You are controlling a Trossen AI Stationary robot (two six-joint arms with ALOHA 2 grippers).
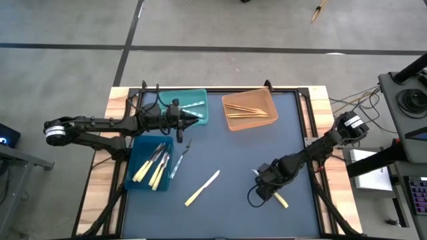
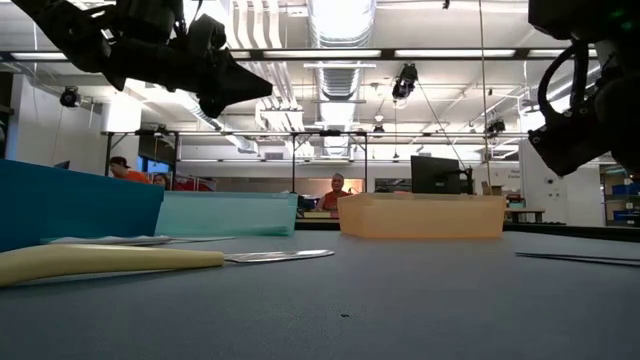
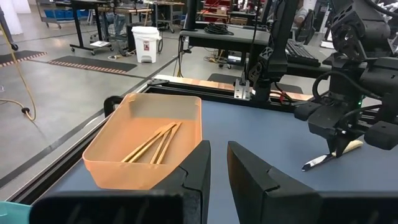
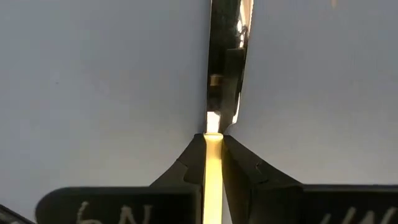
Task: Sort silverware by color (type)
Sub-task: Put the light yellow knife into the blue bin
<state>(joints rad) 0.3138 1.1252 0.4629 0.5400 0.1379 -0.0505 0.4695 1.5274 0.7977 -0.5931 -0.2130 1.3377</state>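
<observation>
From where I stand, the left gripper (image 1: 197,116) hangs above the teal bin (image 1: 172,100) at about ten o'clock on the mat, its fingers (image 3: 199,171) nearly together with nothing between them. My guess is it has no piece to carry just now and is parked over the bin meant for the silvery sort; two grey pieces lie inside.

Below it, at eight o'clock, the blue bin (image 1: 137,160) holds the yellow pieces (image 1: 155,167), lying loose side by side. A grey fork (image 1: 181,155) rests on the mat just off that bin's right wall, not yet sorted.

Near six o'clock a yellow knife (image 1: 202,187) lies alone on the mat, slanted, well apart from both arms.

At one o'clock the orange bin (image 1: 231,123) keeps the tan pieces (image 1: 251,110) together along its floor, so each colour has its own bin.

Farthest right, at about four o'clock, the right gripper (image 1: 262,175) is low at the mat and clamped on a yellow utensil (image 4: 211,180); the wrist view shows the handle pinched square between the fingers, the shiny end pointing away. Gripping it along its length like that should keep it from twisting. I judge it is bound for the blue bin.
</observation>
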